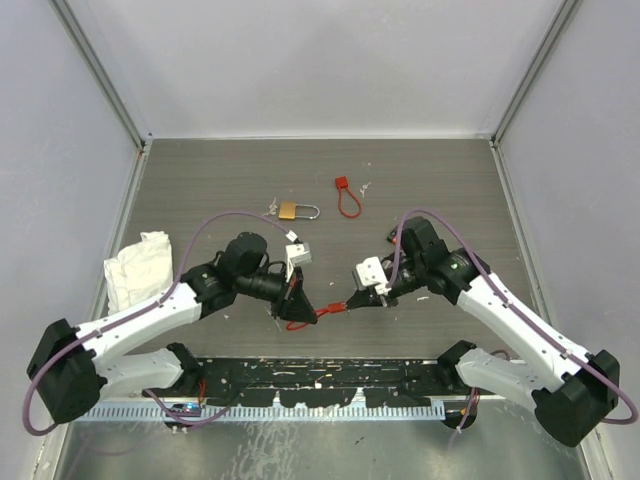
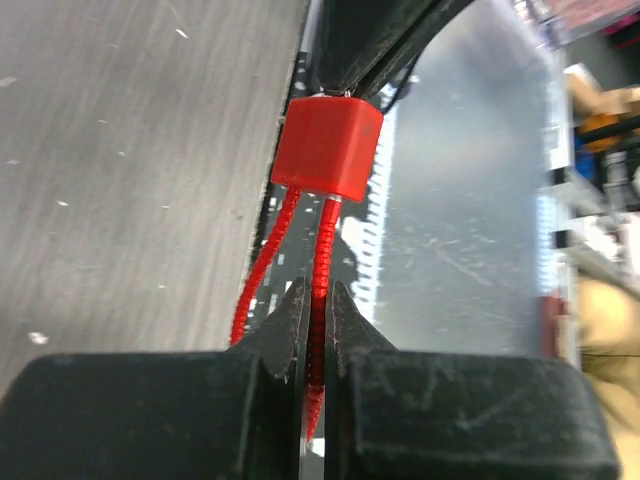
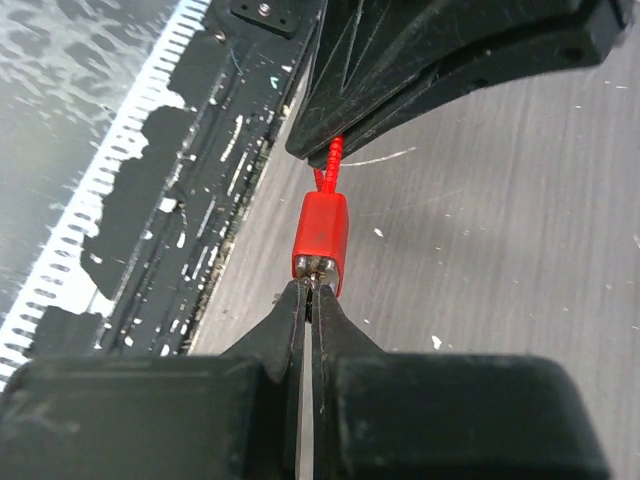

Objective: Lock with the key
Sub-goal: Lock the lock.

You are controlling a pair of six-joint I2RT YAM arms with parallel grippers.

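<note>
My right tool (image 3: 308, 290) is pinched narrow, its fingertips meeting right at the end face of the red lock body (image 3: 322, 235). A glint of silver shows there, touching the tips. I take it for the blade of the key (image 3: 316, 268), seated in the keyhole, with its head hidden between my fingers, so I cannot be certain. My left tool (image 2: 318, 300) faces it from the other side, clamped thin on one strand of the ribbed red cable (image 2: 320, 260) just below the body, holding the lock off the tabletop (image 1: 450, 190) near the middle of its near edge.

I judge this as the turning step: lock braced, key in place. Next I need a roll of the right wrist about the key's axis, with the left grip firm so the body does not twist along.

Toward the far edge lie a brass padlock (image 1: 288, 210) and a second red cable lock (image 1: 347, 197). A white cloth (image 1: 140, 268) sits by the left edge.
</note>
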